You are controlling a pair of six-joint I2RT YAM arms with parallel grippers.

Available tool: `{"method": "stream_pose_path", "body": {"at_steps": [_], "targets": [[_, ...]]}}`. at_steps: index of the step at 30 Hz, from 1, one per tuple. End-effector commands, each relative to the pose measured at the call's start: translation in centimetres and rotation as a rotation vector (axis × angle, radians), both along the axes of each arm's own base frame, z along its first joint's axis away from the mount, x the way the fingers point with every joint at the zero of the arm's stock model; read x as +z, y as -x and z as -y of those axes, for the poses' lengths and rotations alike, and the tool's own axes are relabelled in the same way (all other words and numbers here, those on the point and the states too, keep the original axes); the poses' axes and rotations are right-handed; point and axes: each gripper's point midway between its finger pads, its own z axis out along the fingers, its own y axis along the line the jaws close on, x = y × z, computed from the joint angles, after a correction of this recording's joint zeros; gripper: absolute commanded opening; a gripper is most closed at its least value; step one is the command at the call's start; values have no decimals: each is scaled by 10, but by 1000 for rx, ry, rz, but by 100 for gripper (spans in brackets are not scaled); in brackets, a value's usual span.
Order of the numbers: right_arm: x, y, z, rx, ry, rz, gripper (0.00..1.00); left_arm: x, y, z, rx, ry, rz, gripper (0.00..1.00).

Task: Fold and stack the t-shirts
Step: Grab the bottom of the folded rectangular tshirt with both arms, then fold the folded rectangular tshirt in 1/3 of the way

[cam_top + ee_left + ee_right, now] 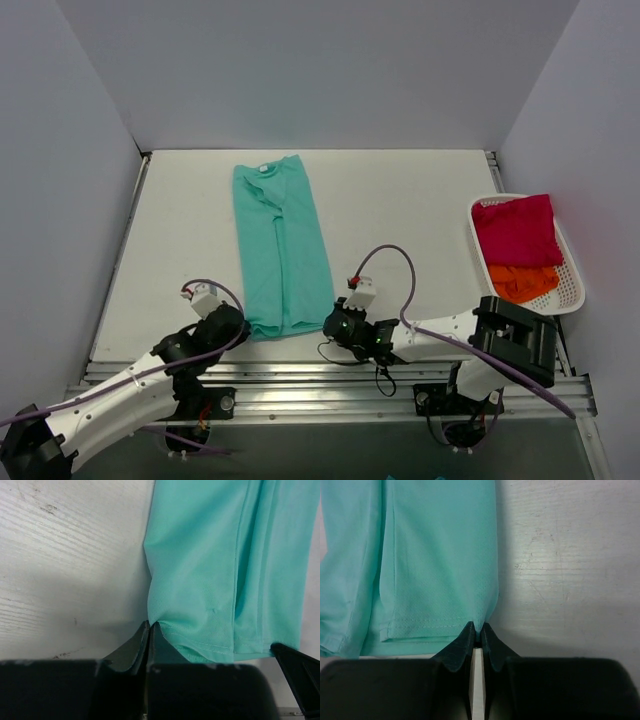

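Observation:
A teal t-shirt (281, 247) lies on the table as a long strip, both sides folded in, collar at the far end. My left gripper (238, 326) is shut on its near left hem corner (152, 621). My right gripper (331, 322) is shut on the near right hem corner (479, 625). In both wrist views the cloth (220, 570) (430, 560) runs away from the pinched fingertips. A magenta-red t-shirt (516, 230) and an orange t-shirt (522, 281) lie bunched in the basket.
The white slotted basket (572, 270) stands at the table's right edge. Grey walls close in the table on three sides. An aluminium rail (300, 375) runs along the near edge beneath both arms.

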Motion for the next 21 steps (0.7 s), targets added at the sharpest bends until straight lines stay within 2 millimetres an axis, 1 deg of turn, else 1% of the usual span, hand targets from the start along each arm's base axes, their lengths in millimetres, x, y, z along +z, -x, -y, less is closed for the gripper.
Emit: {"method": "stream_pose_path", "body": {"at_steps": [1, 2, 4, 5, 6, 8, 9, 11, 12, 13, 14, 15, 16, 17, 19, 21], "targets": [[11, -5, 22, -51, 59, 34, 0, 19, 1, -2, -19, -11, 11, 2], [19, -9, 19, -57, 46, 47, 0, 23, 1, 0, -26, -9, 16, 2], [24, -11, 18, -50, 62, 58, 0, 27, -2, 2, -27, -8, 24, 2], [28, -11, 17, -47, 66, 65, 0, 33, -4, 4, -31, -2, 34, 2], [35, -15, 13, -43, 71, 79, 0, 35, -6, 6, -31, -3, 36, 2], [44, -19, 8, -40, 75, 97, 0, 41, -10, 9, -40, -3, 50, 2], [52, -23, 2, -40, 73, 108, 0, 47, -13, 12, -41, -2, 58, 2], [61, -29, -1, -38, 88, 129, 0, 56, -19, 12, -37, -10, 76, 2], [64, -32, -2, -41, 95, 136, 0, 66, -24, 16, -36, -1, 94, 2], [73, -37, -6, -37, 94, 151, 0, 70, -27, 17, -37, 0, 103, 2], [76, -40, -8, -37, 94, 156, 0, 77, -32, 19, -46, 3, 125, 2], [77, -43, -8, -38, 98, 159, 0, 79, -36, 21, -47, -1, 128, 2], [83, -50, -10, -50, 93, 168, 0, 87, -40, 23, -49, 5, 141, 2], [85, -54, -10, -49, 106, 174, 0, 87, -45, 22, -42, -10, 141, 2], [91, -66, -11, -66, 97, 183, 0, 97, -53, 23, -36, -11, 157, 2], [90, -74, -12, -64, 106, 186, 0, 97, -64, 21, -29, -19, 158, 2]]}}
